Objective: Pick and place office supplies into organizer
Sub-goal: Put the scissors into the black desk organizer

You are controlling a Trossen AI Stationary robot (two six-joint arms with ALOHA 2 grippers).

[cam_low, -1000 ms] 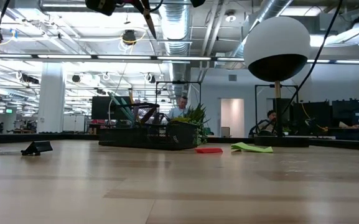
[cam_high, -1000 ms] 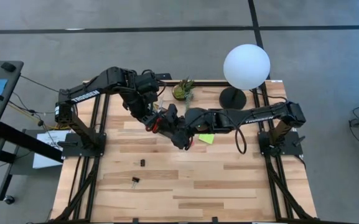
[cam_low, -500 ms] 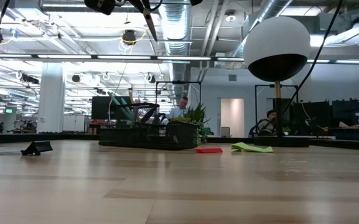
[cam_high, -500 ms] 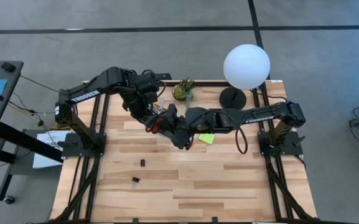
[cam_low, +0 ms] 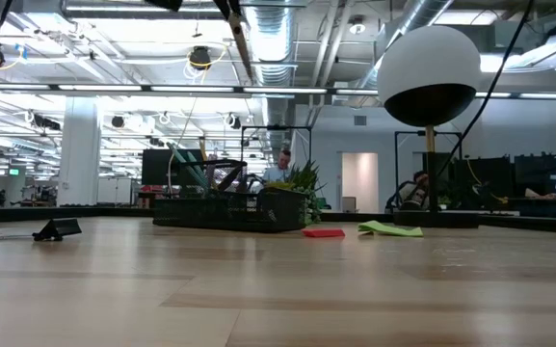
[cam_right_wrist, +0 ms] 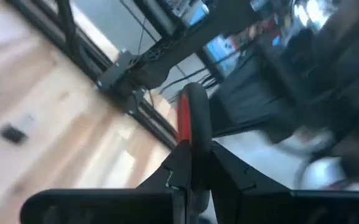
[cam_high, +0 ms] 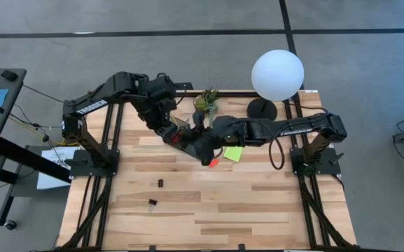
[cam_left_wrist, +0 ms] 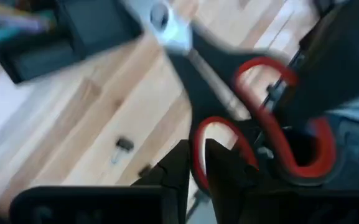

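Since a second ago, you can see both grippers have shifted a little toward the far side of the table, and in the high view the small orange eraser (cam_high: 213,162) now lies clear of the right arm, just near and left of the lime-green sticky pad (cam_high: 233,152). In the low view the blade of the red-handled scissors (cam_left_wrist: 263,118) has slid slightly right at the top edge and leans more than before. The two black clips (cam_high: 159,183) near the left front have not moved.

Your left arm reaches in from the far left, elbow bent, with the left gripper (cam_high: 172,131) raised well above the table at its far middle. The right arm stretches across from the right, and the right gripper (cam_high: 196,133) meets the left one there. The scissors hang in the air between them, blade pointing down, above the organizer (cam_low: 225,210).

The right gripper's fingers are clamped on one red handle loop, as its wrist view shows. The left gripper's tips sit almost together at the rim of the other loop; I cannot tell whether they pinch it or only touch it.
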